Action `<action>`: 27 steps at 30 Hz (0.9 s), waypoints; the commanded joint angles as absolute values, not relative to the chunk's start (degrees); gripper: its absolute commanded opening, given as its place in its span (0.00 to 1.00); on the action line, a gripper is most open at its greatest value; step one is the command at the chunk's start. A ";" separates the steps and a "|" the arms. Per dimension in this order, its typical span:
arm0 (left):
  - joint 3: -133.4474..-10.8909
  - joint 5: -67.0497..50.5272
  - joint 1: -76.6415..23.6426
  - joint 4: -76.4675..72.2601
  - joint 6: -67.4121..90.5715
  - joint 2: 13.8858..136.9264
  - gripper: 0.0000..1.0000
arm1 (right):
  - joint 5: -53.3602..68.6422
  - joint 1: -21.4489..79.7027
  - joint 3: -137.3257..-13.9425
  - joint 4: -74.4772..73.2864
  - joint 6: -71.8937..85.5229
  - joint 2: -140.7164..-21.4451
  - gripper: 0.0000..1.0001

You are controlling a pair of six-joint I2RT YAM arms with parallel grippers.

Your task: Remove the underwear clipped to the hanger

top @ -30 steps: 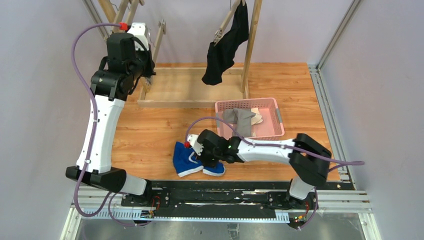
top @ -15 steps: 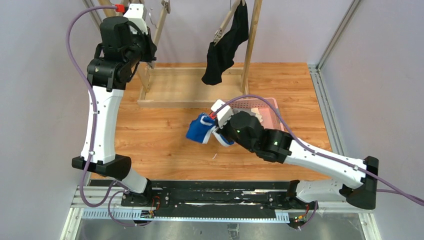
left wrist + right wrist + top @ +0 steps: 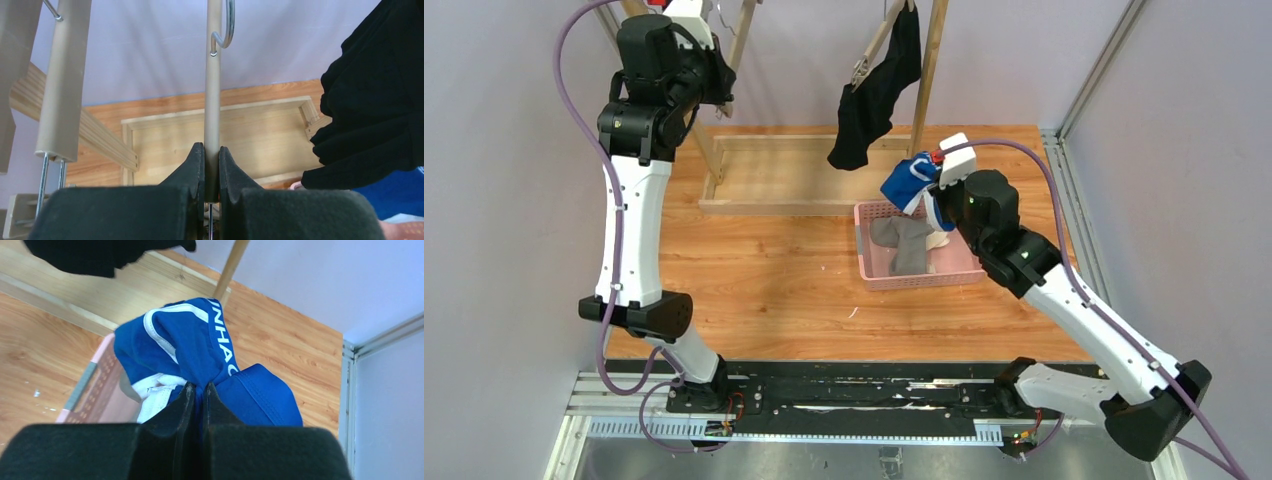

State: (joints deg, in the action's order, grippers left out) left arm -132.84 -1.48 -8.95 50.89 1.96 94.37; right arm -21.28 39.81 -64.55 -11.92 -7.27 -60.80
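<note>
Now we see the right gripper (image 3: pixel 198 390) clamped on the bright blue fabric briefs with white trim (image 3: pixel 185 340). It has swung them up from the wooden desk (image 3: pixel 754 270) to hang over the pink plastic basket (image 3: pixel 864 255), where the light grey briefs (image 3: pixel 904 245) lie. Our left gripper (image 3: pixel 211 155), raised higher, pinches a slim pale hanger rod (image 3: pixel 213 75). Only the plain black briefs (image 3: pixel 874 95) remain clipped, so one removal is left.

Arms: my left arm (image 3: pixel 629 230) and right arm (image 3: pixel 1084 315), white shells, black joints.
Cables: my purple cables (image 3: pixel 557 75), red plug (image 3: pixel 937 156) at each wrist.
Fingers: my fingers (image 3: pixel 192 167), matte black wedges.
</note>
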 commanded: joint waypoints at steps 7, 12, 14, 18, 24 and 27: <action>-133.90 -3.43 -8.00 44.18 2.47 94.26 0.00 | -9.52 28.63 -58.18 -3.93 -3.34 -68.90 0.01; -134.83 -3.02 -7.65 42.59 2.55 94.56 0.00 | -7.16 26.12 -56.01 -2.29 -1.86 -75.59 0.01; -135.05 -2.47 -7.50 42.12 2.64 95.08 0.00 | -6.43 25.77 -55.60 -2.40 -1.02 -78.25 0.00; -135.37 -1.24 -6.68 40.53 3.16 96.42 0.00 | -4.42 25.75 -55.15 -3.92 0.22 -81.10 0.01; -138.57 -1.50 -6.26 38.65 4.11 100.07 0.00 | -4.77 25.75 -53.49 -4.57 0.30 -79.84 0.00; -138.95 -1.76 -6.24 38.56 4.39 101.61 0.00 | -5.57 25.75 -53.16 -4.70 0.26 -79.07 0.01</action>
State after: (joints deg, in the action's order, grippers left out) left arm -136.75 -2.00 -6.59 41.98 3.51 100.03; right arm -5.34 26.59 -54.24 -4.95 -0.75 -81.23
